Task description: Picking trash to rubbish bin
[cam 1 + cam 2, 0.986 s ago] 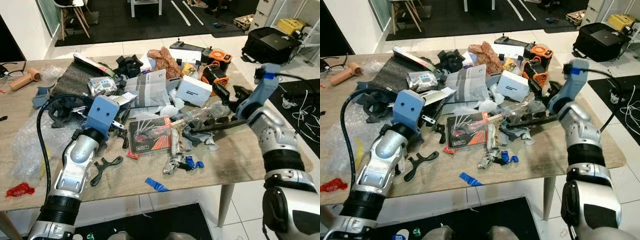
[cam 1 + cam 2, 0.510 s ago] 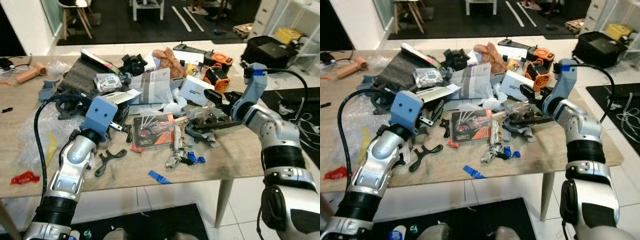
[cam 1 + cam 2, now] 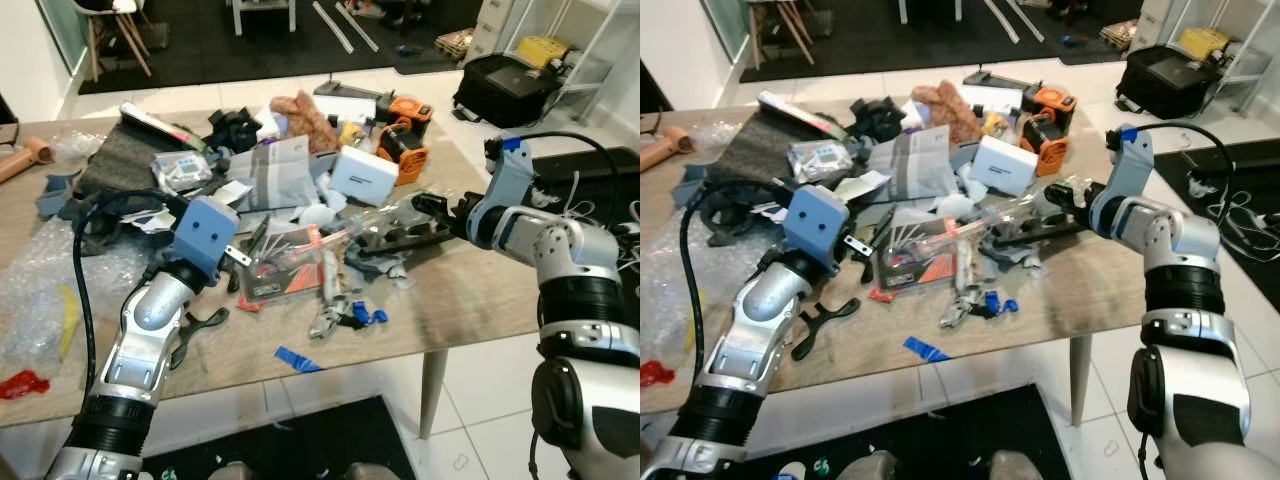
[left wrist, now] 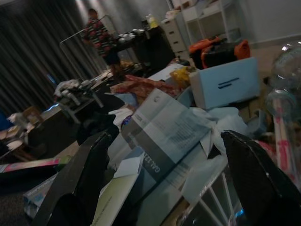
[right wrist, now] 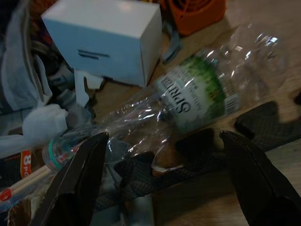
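A crushed clear plastic bottle point(image 5: 188, 101) with a green label lies across the heap in the middle of the wooden table point(image 3: 470, 300). My right gripper point(image 3: 441, 212) reaches in from the right. It is open, with the bottle beyond its black fingertips and no grip on it. My left gripper point(image 3: 248, 245) is open too, low over the clutter beside a red tool package point(image 3: 285, 268). In the left wrist view a grey printed plastic bag lies between its fingers.
A white box point(image 3: 365, 175) and orange tools point(image 3: 405, 135) sit just behind the bottle. Blue tape scraps point(image 3: 298, 360) lie near the front edge, bubble wrap point(image 3: 40, 290) at the left. A black bag point(image 3: 505, 85) stands on the floor beyond. A person point(image 4: 101, 35) stands far back.
The head view has swung, shifting the whole table in the picture. My right forearm has dropped to lie more level, its fingers still at the bottle. The left arm has held its place.
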Robot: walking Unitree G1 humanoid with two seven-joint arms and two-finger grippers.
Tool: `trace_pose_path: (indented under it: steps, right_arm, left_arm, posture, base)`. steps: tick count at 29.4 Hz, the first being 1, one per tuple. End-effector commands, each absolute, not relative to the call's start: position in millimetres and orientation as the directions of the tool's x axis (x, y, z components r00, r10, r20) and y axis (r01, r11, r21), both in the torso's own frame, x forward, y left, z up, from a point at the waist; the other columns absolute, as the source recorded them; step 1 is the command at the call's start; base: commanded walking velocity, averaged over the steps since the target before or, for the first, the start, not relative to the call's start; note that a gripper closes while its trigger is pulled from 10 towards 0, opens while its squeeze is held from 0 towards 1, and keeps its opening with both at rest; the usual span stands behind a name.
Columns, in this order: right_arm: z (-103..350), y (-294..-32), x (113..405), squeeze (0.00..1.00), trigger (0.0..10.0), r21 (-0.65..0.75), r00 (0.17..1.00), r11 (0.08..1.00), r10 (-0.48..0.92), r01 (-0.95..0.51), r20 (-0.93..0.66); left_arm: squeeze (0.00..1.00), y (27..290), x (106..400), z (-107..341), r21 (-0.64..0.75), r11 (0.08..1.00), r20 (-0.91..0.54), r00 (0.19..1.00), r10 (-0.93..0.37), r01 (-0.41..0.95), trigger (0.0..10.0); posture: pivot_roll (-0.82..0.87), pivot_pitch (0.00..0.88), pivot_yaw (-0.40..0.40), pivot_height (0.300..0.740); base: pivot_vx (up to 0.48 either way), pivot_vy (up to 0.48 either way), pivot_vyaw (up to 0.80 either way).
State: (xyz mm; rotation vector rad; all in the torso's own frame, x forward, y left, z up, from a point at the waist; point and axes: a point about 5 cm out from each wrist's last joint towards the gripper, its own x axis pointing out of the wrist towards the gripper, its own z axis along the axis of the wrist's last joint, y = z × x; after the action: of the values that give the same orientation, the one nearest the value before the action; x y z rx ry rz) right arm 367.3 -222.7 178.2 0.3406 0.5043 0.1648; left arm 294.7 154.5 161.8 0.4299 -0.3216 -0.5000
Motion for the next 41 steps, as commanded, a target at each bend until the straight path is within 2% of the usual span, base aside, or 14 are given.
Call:
trace_pose_path:
  steps: [1, 3, 5, 8, 13, 19, 37, 38, 39, 40, 41]
  right_arm:
    - [176, -223, 367, 0.0, 10.0, 0.374, 0.855, 0.926, 0.228, -0.043, -0.466]
    - [172, -224, 366, 0.0, 10.0, 0.378, 0.85, 0.925, 0.218, -0.025, -0.479]
    - [163, -228, 366, 0.0, 10.0, 0.398, 0.845, 0.917, 0.197, 0.021, -0.498]
    - [158, -230, 366, 0.0, 10.0, 0.406, 0.843, 0.913, 0.183, 0.046, -0.506]
    - [139, -237, 363, 0.0, 10.0, 0.446, 0.833, 0.882, 0.131, 0.15, -0.538]
    - [132, -240, 364, 0.0, 10.0, 0.503, 0.852, 0.842, 0.107, 0.197, -0.513]
    - [114, -237, 362, 0.0, 10.0, 0.575, 0.829, 0.777, 0.129, 0.257, -0.545]
    - [113, -236, 361, 0.0, 4.2, 0.576, 0.825, 0.775, 0.132, 0.259, -0.549]
    - [112, -236, 361, 0.0, 0.6, 0.577, 0.824, 0.774, 0.132, 0.261, -0.55]
    - [111, -236, 361, 0.0, 0.0, 0.577, 0.821, 0.771, 0.132, 0.267, -0.556]
    - [109, -236, 360, 0.0, 0.0, 0.576, 0.817, 0.771, 0.13, 0.273, -0.562]
  left_arm:
    - [0.0, 153, 289, 162, 0.508, 0.738, 0.169, 0.789, -0.591, 0.444, 10.0]
    - [0.0, 151, 286, 162, 0.526, 0.712, 0.158, 0.77, -0.618, 0.464, 10.0]
    - [0.0, 147, 281, 160, 0.544, 0.649, 0.12, 0.715, -0.688, 0.533, 10.0]
    - [0.0, 145, 279, 160, 0.526, 0.637, 0.12, 0.691, -0.712, 0.564, 10.0]
    - [0.0, 143, 269, 160, 0.476, 0.574, 0.114, 0.6, -0.791, 0.666, 10.0]
    - [0.0, 139, 263, 159, 0.432, 0.536, 0.108, 0.549, -0.829, 0.725, 10.0]
    - [0.0, 142, 258, 158, 0.428, 0.479, 0.06, 0.505, -0.861, 0.766, 10.0]
    - [0.0, 142, 257, 158, 0.427, 0.478, 0.059, 0.503, -0.862, 0.768, 10.0]
    - [0.0, 142, 257, 158, 0.426, 0.476, 0.057, 0.503, -0.863, 0.769, 10.0]
    - [0.0, 142, 257, 158, 0.425, 0.475, 0.056, 0.502, -0.863, 0.77, 10.0]
    - [0.0, 142, 257, 158, 0.425, 0.474, 0.054, 0.501, -0.864, 0.771, 10.0]
  posture:
    - [-0.07, 0.0, -0.016, 0.74]
    - [-0.07, 0.0, -0.016, 0.74]
    - [-0.07, 0.0, -0.02, 0.74]
    - [-0.07, 0.0, -0.02, 0.74]
    - [-0.07, 0.0, -0.018, 0.74]
    - [-0.06, 0.0, -0.015, 0.74]
    - [-0.05, 0.0, -0.005, 0.74]
    - [-0.05, 0.0, -0.005, 0.74]
    - [-0.05, 0.0, -0.005, 0.74]
    - [-0.05, 0.0, -0.005, 0.74]
    - [-0.05, 0.0, -0.005, 0.74]
  base:
    - [0.0, 0.0, 0.0]
    - [0.0, 0.0, 0.0]
    - [0.0, 0.0, 0.0]
    - [0.0, 0.0, 0.0]
    - [0.0, 0.0, 0.0]
    - [0.0, 0.0, 0.0]
    - [0.0, 0.0, 0.0]
    - [0.0, 0.0, 0.0]
    - [0.0, 0.0, 0.0]
    - [0.0, 0.0, 0.0]
    - [0.0, 0.0, 0.0]
